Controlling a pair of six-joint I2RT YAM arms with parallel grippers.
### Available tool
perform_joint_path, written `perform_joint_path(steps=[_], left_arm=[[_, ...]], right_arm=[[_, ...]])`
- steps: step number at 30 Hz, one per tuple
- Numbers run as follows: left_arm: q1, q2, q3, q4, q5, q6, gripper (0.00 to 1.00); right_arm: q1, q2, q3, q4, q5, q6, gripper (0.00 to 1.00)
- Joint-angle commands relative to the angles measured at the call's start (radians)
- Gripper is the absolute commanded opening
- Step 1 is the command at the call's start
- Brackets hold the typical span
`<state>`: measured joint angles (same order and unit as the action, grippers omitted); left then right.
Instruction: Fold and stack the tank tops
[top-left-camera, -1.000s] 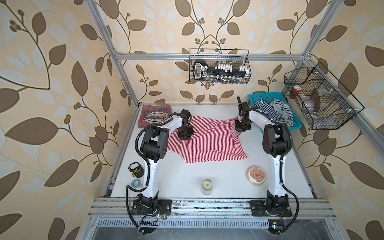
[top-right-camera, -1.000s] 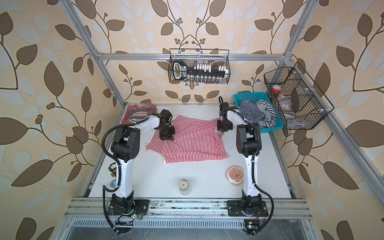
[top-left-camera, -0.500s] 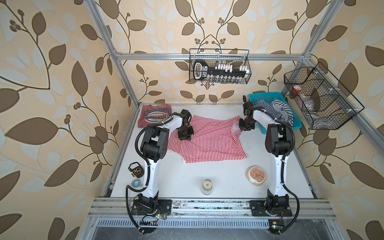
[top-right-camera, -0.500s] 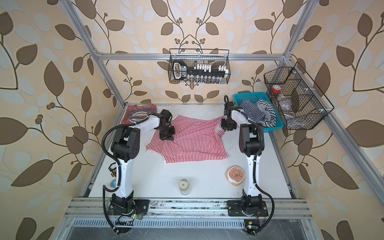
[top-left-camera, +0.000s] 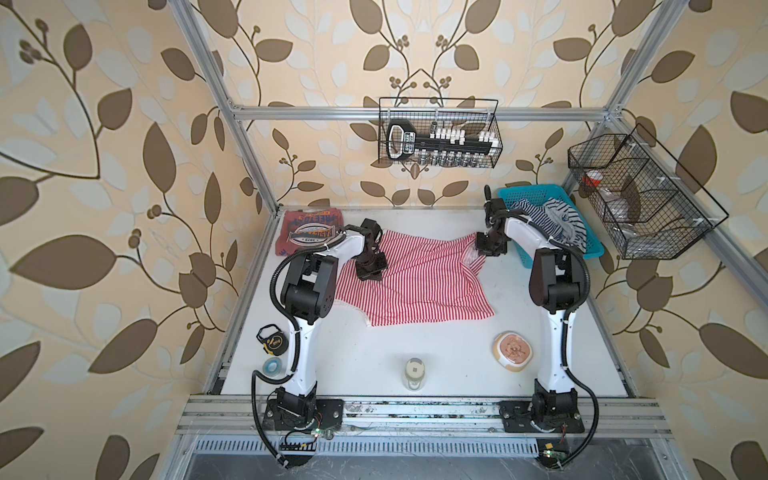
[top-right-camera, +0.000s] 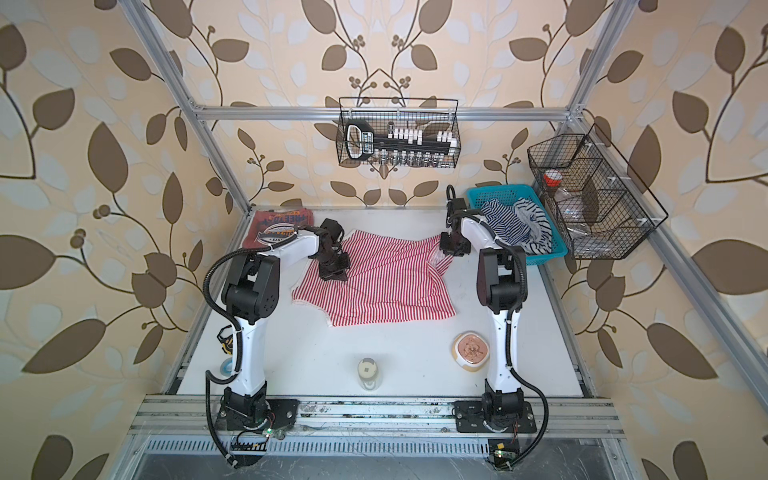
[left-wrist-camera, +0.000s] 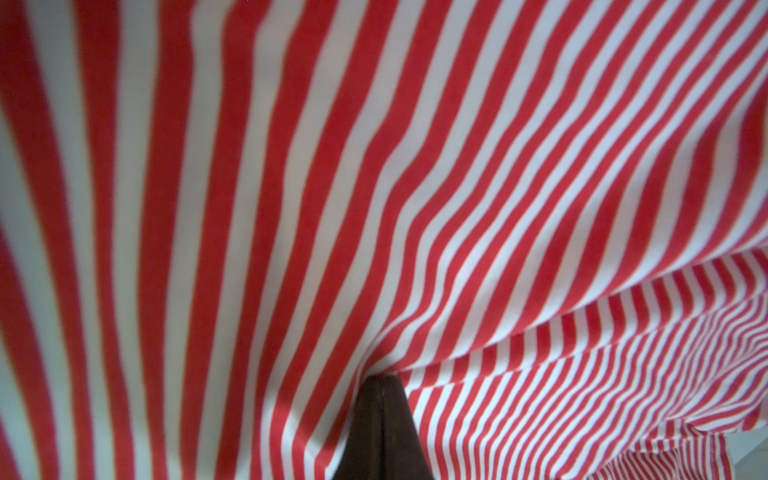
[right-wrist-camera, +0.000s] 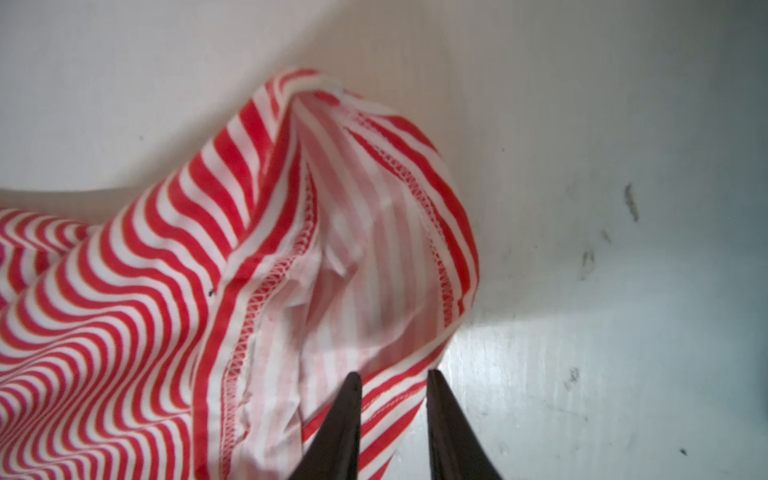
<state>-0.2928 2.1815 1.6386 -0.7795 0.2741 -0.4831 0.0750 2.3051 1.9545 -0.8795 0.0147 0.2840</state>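
Note:
The red-and-white striped tank top (top-left-camera: 419, 286) (top-right-camera: 386, 286) lies spread across the middle of the table. My left gripper (top-left-camera: 371, 272) (top-right-camera: 334, 274) presses down on its left part. In the left wrist view that gripper (left-wrist-camera: 380, 380) is shut, with the striped cloth (left-wrist-camera: 291, 187) gathered into its tip. My right gripper (top-left-camera: 489, 248) (top-right-camera: 454, 248) is at the top's far right corner. It is open, and the hemmed corner (right-wrist-camera: 395, 399) lies loosely between its fingers (right-wrist-camera: 440, 415). The brick-red tank top (top-left-camera: 309, 232) (top-right-camera: 276, 226) lies folded at the far left corner.
A teal basket (top-left-camera: 540, 194) holding navy-striped cloth (top-left-camera: 557, 218) stands at the far right, just behind my right arm. Near the front edge are a bowl (top-left-camera: 512, 350) and a jar (top-left-camera: 415, 372). A tape measure (top-left-camera: 272, 338) and a tape roll (top-left-camera: 272, 368) lie front left.
My right gripper has shifted slightly and risen a little, and its jaws have opened. The left gripper has stayed shut in place.

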Motion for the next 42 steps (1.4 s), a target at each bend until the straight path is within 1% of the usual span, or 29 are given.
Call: perform_joint_path(steps=[1, 4, 11, 13, 20, 30, 33, 37, 38, 42], left_arm=[[0.011, 0.142, -0.070, 0.005, -0.102, -0.005, 0.00], [0.011, 0.143, -0.069, 0.003, -0.102, -0.002, 0.00], [0.012, 0.146, -0.067, -0.002, -0.104, 0.000, 0.00], [0.012, 0.145, -0.068, 0.000, -0.103, 0.001, 0.00], [0.012, 0.152, -0.072, 0.002, -0.103, 0.000, 0.00], [0.018, 0.159, -0.070, 0.003, -0.104, -0.002, 0.00], [0.018, 0.162, -0.069, 0.002, -0.105, -0.002, 0.00], [0.026, 0.162, -0.070, 0.002, -0.106, 0.000, 0.00], [0.027, 0.161, -0.069, 0.002, -0.105, 0.000, 0.00], [0.032, 0.162, -0.069, 0.000, -0.105, -0.002, 0.00]], right_arm=[[0.003, 0.048, 0.057, -0.030, -0.010, -0.006, 0.31], [0.003, 0.072, 0.077, -0.039, -0.011, -0.008, 0.34], [0.005, 0.099, 0.094, -0.074, 0.006, -0.020, 0.34], [0.005, 0.096, 0.090, -0.076, 0.015, -0.023, 0.33], [0.005, 0.089, 0.075, -0.100, 0.027, -0.044, 0.25], [0.003, 0.071, 0.019, -0.106, 0.041, -0.092, 0.26], [0.003, 0.075, 0.015, -0.115, 0.043, -0.098, 0.17], [0.000, 0.065, -0.005, -0.113, 0.050, -0.105, 0.02], [-0.003, 0.061, -0.010, -0.111, 0.053, -0.105, 0.00], [-0.015, 0.035, -0.029, -0.110, 0.060, -0.107, 0.00]])
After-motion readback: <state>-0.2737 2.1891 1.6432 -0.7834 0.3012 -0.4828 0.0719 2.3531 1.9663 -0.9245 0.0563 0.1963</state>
